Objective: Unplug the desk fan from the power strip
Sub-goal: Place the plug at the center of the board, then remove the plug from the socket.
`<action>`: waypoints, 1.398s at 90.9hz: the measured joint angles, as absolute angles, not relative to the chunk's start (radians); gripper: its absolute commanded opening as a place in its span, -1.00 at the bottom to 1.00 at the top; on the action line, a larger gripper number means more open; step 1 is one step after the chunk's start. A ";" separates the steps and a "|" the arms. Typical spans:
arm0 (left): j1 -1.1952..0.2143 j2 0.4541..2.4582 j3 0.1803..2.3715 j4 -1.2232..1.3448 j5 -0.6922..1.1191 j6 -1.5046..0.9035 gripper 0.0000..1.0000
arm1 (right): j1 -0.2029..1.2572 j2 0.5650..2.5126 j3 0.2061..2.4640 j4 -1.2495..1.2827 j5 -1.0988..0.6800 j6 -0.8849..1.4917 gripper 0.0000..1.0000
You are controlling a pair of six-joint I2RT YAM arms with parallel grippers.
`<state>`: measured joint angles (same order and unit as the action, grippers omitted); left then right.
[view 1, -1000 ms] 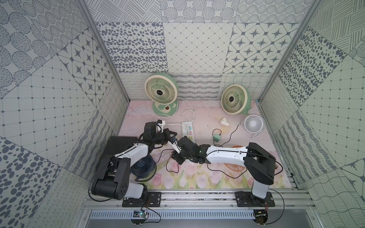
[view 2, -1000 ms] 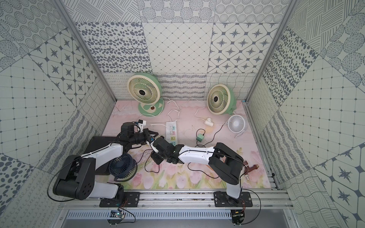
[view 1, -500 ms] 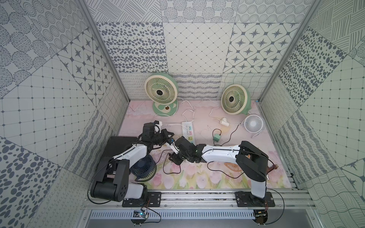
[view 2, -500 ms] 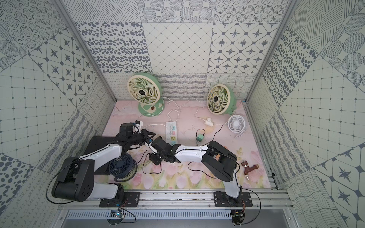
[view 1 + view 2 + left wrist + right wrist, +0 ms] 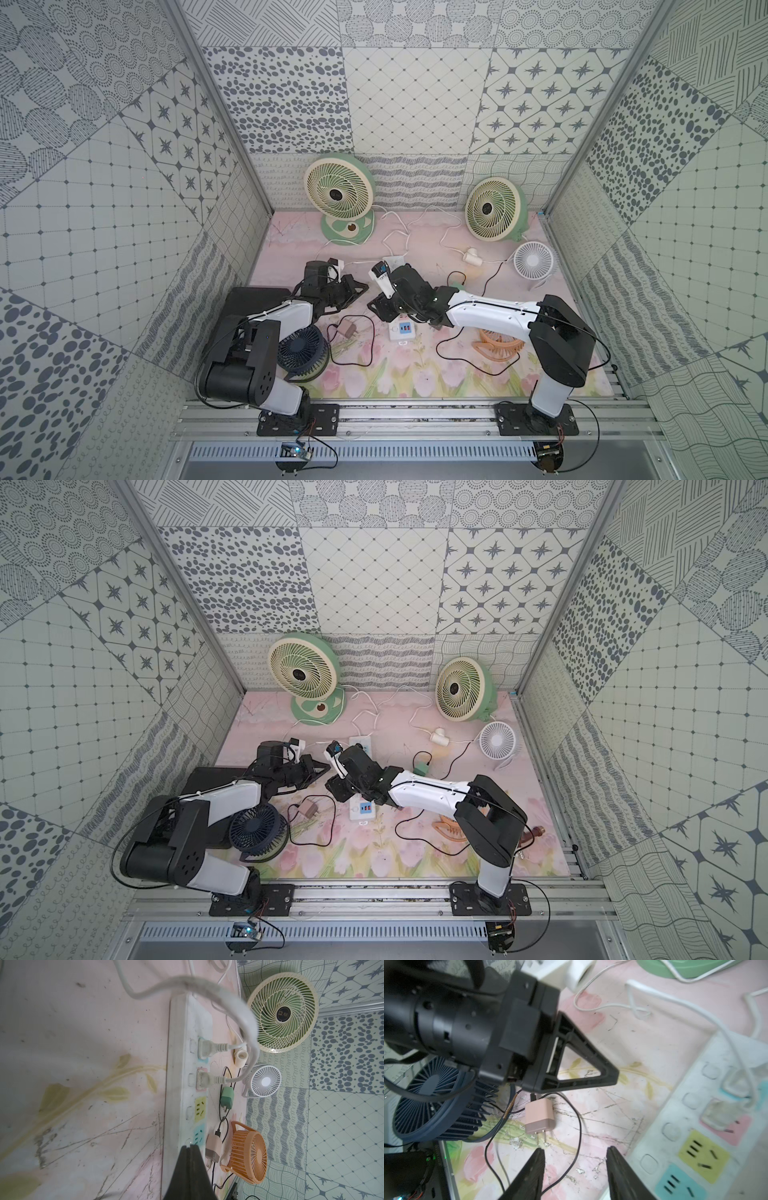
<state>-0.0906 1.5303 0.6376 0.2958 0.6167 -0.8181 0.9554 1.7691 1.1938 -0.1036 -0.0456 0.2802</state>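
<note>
While the left gripper (image 5: 190,1152) is hanging with its fingers pressed together on nothing, near one long side of the power strip (image 5: 178,1076), the right gripper (image 5: 575,1157) is hovering beside the same strip with its fingers apart and empty. The power strip is lying flat in the middle of the floral surface (image 5: 415,374). Its long axis is running from the robot's side toward the back wall, and its blue USB panel (image 5: 402,330) is pointing at the robot. In both top views the right arm is covering the strip's middle, leaving only its two ends showing. The left wrist view is filling that gap: one white plug (image 5: 207,1048) is sitting in a far socket and a second white plug (image 5: 204,1080) in the pink one, while the yellow socket (image 5: 200,1108) and teal socket (image 5: 199,1133) are standing empty. The right wrist view and both top views are showing a pink adapter (image 5: 539,1115) lying loose between the navy fan (image 5: 436,1101) and the strip.
</note>
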 measured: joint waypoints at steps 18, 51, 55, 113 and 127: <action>-0.114 1.590 0.638 0.345 0.658 -0.847 -1.00 | 0.897 1.771 1.201 -0.145 0.076 0.366 -0.02; -0.168 1.678 0.639 0.444 0.719 -0.905 -1.00 | 0.842 1.890 1.323 -0.192 0.266 0.498 -0.08; -0.173 1.688 0.640 0.456 0.725 -0.913 -1.00 | 0.842 1.914 1.343 -0.195 0.282 0.503 -0.10; -0.225 1.763 0.652 0.559 0.762 -0.975 -1.00 | 0.840 2.115 1.520 -0.263 0.384 0.543 -0.49; -0.238 1.787 0.661 0.576 0.762 -0.982 -1.00 | 0.840 2.120 1.520 -0.274 0.391 0.551 -0.71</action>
